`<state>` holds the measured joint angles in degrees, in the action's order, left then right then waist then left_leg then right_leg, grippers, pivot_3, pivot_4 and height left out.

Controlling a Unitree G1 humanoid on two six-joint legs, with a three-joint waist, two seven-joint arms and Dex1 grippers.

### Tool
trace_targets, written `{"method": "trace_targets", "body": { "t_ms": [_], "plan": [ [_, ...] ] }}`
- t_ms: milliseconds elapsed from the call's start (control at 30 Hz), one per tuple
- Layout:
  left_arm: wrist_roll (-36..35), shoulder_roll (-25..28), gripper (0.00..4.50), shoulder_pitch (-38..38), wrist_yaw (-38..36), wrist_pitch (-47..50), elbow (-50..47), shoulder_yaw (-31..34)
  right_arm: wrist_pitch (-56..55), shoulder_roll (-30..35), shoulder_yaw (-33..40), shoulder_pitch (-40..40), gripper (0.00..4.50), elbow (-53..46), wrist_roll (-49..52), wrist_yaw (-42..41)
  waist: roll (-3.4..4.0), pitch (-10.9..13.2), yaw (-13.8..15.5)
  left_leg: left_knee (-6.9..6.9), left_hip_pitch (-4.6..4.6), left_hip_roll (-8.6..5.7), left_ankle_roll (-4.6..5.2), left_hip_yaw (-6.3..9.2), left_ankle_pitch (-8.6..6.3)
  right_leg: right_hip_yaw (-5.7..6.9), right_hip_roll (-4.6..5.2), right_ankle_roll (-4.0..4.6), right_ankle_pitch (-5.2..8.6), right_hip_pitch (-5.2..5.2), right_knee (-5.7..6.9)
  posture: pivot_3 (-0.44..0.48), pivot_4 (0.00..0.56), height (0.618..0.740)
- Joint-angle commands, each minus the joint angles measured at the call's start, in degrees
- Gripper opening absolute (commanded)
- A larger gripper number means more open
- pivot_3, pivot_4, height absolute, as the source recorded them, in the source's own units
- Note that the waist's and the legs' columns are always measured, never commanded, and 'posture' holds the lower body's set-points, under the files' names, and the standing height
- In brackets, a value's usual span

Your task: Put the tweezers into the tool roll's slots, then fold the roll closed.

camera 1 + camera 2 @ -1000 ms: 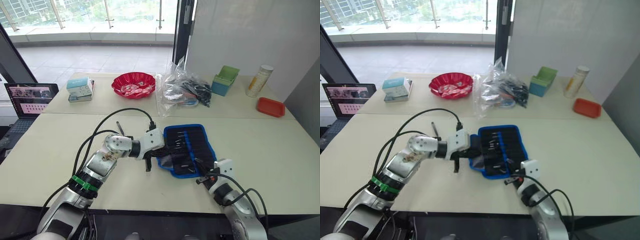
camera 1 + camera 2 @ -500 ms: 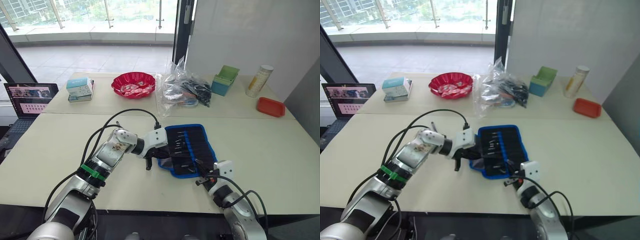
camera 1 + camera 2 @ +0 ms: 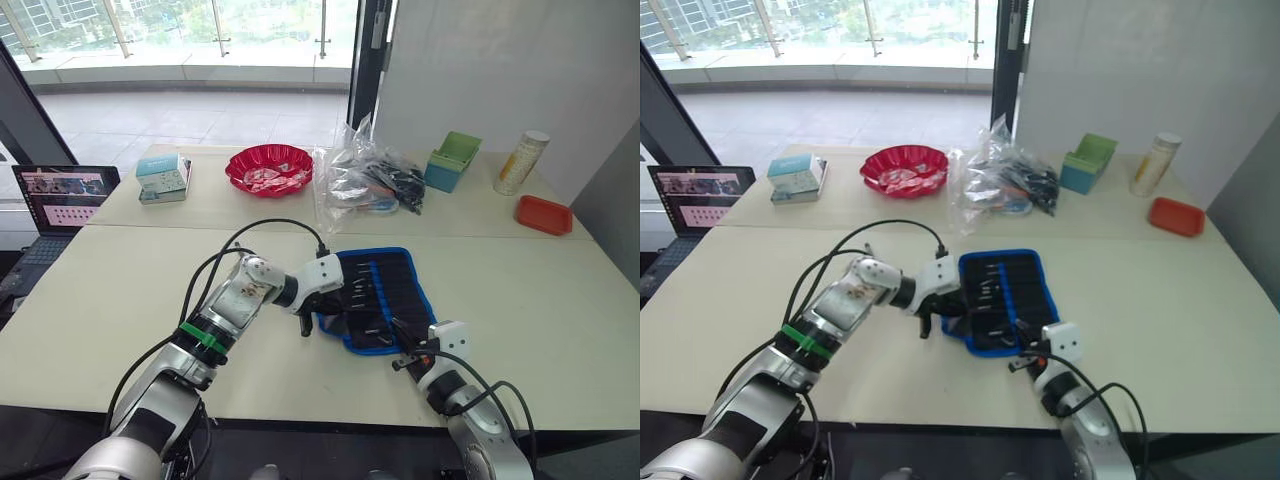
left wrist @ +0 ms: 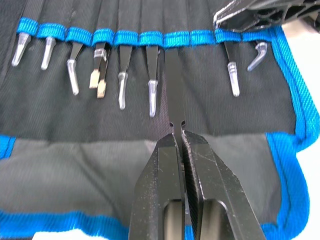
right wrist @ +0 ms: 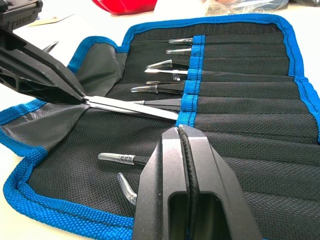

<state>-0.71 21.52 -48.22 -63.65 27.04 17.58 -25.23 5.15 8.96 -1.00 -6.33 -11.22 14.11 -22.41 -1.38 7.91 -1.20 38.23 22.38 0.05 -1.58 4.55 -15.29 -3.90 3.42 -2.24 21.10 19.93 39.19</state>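
As your left end effector [image 4: 178, 136] pushed in from the left, it stayed clamped on the tweezers [image 4: 172, 85], seemingly halfway into the tool roll [image 3: 378, 296]; your right end effector [image 5: 184, 131] rested closed.

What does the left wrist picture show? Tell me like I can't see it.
The left tool, shut, pinches the end of a black tweezer poking into a slot of the open tool roll. Other tweezers with clear tip caps sit in neighbouring slots under the blue band.
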Motion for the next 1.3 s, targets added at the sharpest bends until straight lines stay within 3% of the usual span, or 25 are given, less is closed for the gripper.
{"method": "trace_targets", "body": {
  "t_ms": [33, 900, 1300],
  "plan": [
    [0.64, -1.28, 0.03, -1.52, -0.27, -1.9, 0.25, -0.45, 0.39, -0.13, -0.8, -0.92, 0.0, 1.41, -0.52, 0.13, 0.0, 0.0, 0.0, 0.0, 0.0, 0.0, 0.0, 0.0, 0.0, 0.0, 0.0, 0.0, 0.0, 0.0, 0.0, 0.0, 0.15, 0.74],
    [5.87, -19.74, 0.03, -8.75, 7.39, -21.28, 30.4, 1.03, 5.58, 0.95, -0.53, -2.92, 0.0, 4.99, -3.26, 4.32, -0.2, -0.12, 0.6, 0.5, -0.22, -0.13, 0.23, 0.06, -0.13, 0.26, 0.0, -0.02, 0.01, -0.78, -0.17, 0.0, 0.15, 0.74],
    [6.2, -19.25, 0.03, -6.88, 10.88, -21.82, 29.12, 4.16, 5.77, 1.5, -0.97, -2.64, 0.0, 5.38, -3.66, 3.95, -0.2, -0.13, 0.48, 0.51, -0.22, -0.13, 0.25, 0.09, -0.14, 0.28, -0.01, -0.02, 0.01, -0.8, -0.18, 0.0, 0.15, 0.74]
  ]
}}
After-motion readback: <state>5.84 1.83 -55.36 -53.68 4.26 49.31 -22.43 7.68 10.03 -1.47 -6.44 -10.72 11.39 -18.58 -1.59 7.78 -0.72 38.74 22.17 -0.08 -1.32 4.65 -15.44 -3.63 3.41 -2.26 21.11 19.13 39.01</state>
